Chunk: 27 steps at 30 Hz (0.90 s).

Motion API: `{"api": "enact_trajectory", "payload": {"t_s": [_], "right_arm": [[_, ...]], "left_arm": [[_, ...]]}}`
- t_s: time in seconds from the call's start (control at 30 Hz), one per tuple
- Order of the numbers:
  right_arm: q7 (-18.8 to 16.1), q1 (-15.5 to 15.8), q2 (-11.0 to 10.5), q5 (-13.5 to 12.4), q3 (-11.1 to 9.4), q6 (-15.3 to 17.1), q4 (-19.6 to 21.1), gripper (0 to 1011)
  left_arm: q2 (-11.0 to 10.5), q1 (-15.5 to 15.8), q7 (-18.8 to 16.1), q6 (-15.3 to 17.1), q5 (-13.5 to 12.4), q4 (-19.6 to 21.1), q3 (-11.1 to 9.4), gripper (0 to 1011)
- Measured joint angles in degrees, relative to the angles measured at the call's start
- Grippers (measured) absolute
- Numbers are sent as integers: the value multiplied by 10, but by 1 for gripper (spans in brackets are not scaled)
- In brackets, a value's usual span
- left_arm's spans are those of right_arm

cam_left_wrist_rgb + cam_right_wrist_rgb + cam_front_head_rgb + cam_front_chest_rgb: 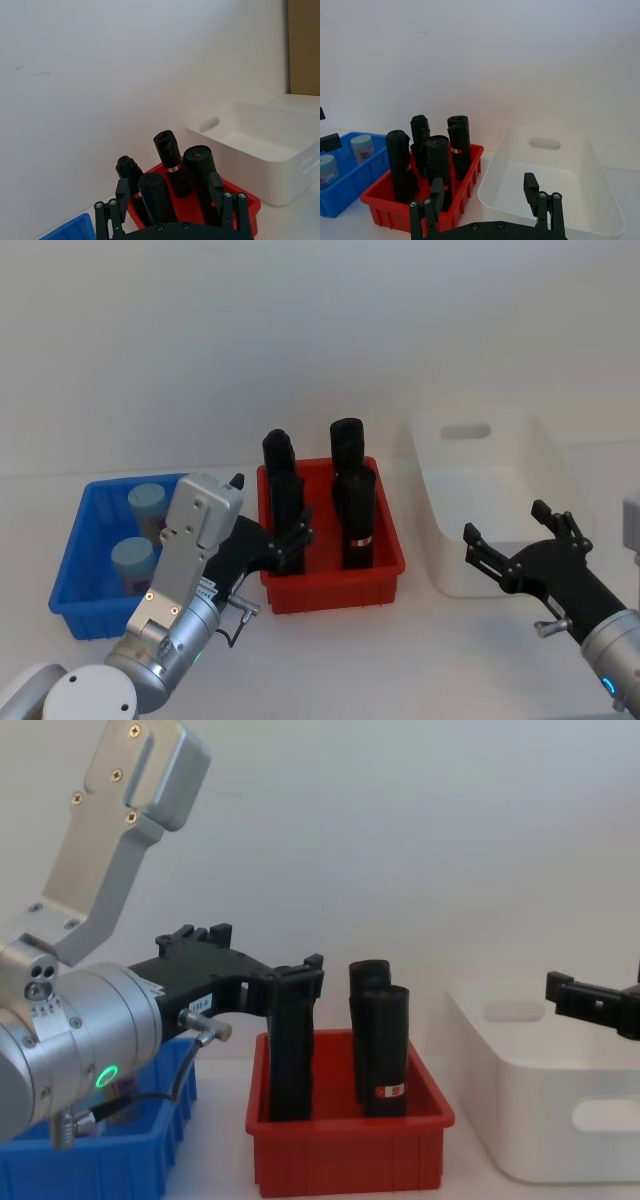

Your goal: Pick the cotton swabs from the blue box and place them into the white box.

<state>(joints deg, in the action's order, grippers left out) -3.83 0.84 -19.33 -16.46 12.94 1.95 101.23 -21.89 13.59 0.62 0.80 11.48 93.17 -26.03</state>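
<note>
Inside the blue box (85, 618), cotton swabs (133, 560)

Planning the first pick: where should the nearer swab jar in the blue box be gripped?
Probably grip the swab jar across its round lid, coming from above: it stands upright with the blue box walls around its body.

left gripper (300, 972) sticking out right at the top of the nearest of the black cylinders (385, 1050), red bin (345, 1155) just below its tips, blue box (120, 1165) under its wrist, right gripper (585, 1000) over the white box (560, 1140)
</note>
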Motion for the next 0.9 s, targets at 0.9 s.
{"api": "enact_trajectory", "payload": {"t_s": [0.9], "right_arm": [[0,0,0,0,0,0,0,1002]], "left_arm": [[0,0,0,0,0,0,0,1004]]}}
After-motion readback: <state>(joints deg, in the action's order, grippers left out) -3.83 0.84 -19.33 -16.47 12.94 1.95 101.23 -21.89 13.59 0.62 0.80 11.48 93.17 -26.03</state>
